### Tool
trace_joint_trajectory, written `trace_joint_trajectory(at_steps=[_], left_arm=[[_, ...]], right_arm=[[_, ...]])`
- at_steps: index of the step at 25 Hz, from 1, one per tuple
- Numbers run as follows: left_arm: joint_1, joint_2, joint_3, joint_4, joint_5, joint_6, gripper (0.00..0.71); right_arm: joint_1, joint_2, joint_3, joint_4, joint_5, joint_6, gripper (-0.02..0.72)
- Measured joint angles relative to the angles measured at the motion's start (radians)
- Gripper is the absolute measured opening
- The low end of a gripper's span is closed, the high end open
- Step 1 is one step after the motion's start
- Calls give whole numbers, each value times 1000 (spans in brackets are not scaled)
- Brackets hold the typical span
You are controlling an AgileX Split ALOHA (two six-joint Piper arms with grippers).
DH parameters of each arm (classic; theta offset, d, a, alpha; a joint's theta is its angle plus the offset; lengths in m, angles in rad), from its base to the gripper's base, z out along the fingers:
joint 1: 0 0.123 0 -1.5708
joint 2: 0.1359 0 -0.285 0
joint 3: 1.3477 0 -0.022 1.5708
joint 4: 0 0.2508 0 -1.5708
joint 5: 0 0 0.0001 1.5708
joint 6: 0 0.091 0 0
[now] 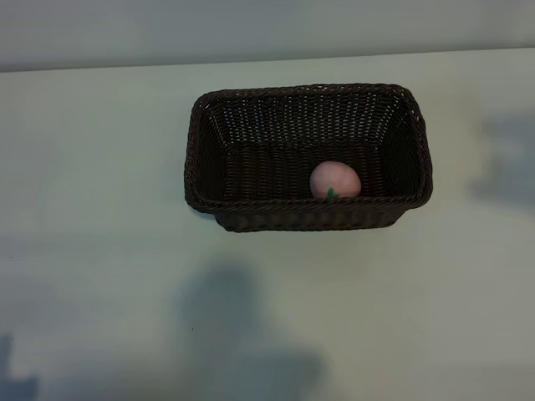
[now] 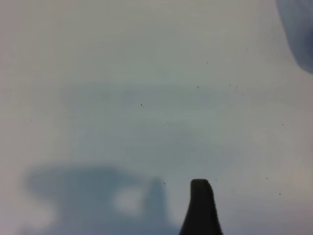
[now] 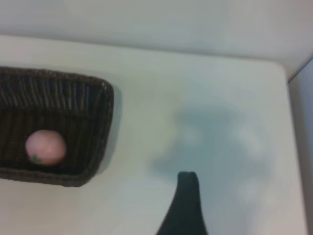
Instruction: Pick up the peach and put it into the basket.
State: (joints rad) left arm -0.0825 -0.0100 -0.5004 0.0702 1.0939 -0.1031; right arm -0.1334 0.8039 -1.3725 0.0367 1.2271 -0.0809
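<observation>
Peach lies inside basket against its near wall; both grippers spread, holding nothing

The peach lies inside the basket on the table.

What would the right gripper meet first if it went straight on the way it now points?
Probably only the bare table. In the right wrist view one dark fingertip points at empty tabletop, and the basket with the peach inside it lies off to one side, apparently out of that line. Depth is unclear.
</observation>
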Motion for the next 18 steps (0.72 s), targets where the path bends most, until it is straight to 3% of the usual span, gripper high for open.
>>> trace_joint_trajectory(at_steps=[5, 18], left_arm=[[0, 0, 0, 0, 0, 0, 552], [0, 0, 0, 0, 0, 0, 552]], right_arm=[[0, -178, 68, -70, 1, 11, 597], [53, -533, 397, -94, -79, 65, 597]])
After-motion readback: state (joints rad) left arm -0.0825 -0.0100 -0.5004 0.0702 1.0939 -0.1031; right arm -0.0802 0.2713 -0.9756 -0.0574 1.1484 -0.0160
